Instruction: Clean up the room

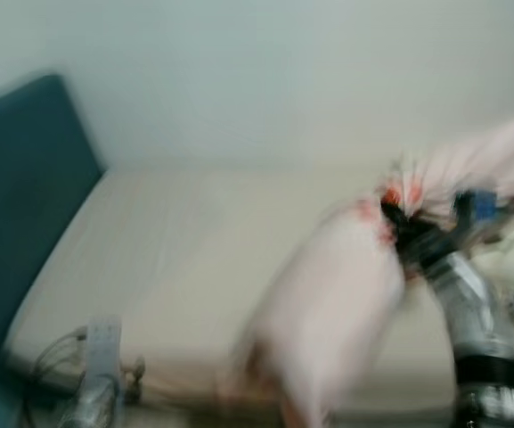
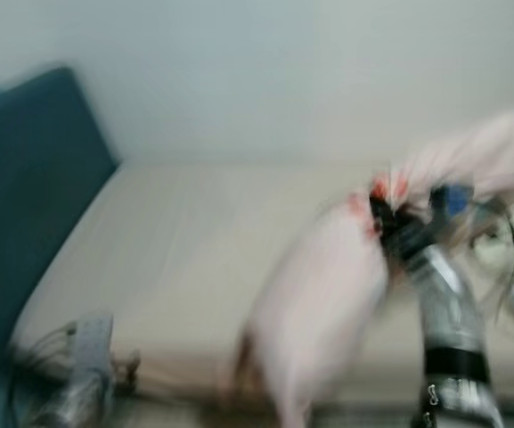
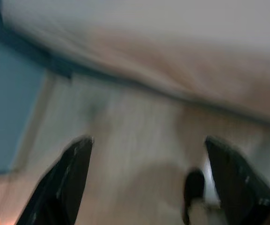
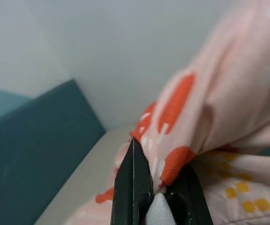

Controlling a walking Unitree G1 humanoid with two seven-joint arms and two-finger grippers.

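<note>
Pinching a fold of the pink patterned pillow (image 1: 328, 312), the right gripper (image 4: 156, 187) lifts it above the bed (image 1: 176, 267). The left gripper (image 3: 149, 183) hangs with fingers spread. Keeping the pinch firm should stop the cloth slipping.

Pink pillow (image 4: 228, 93): soft matt cloth, orange print, bunched between right gripper (image 4: 156, 187) fingers (image 4: 134, 183), glossy black plastic. Mattress (image 1: 203, 259): smooth beige fabric.
</note>
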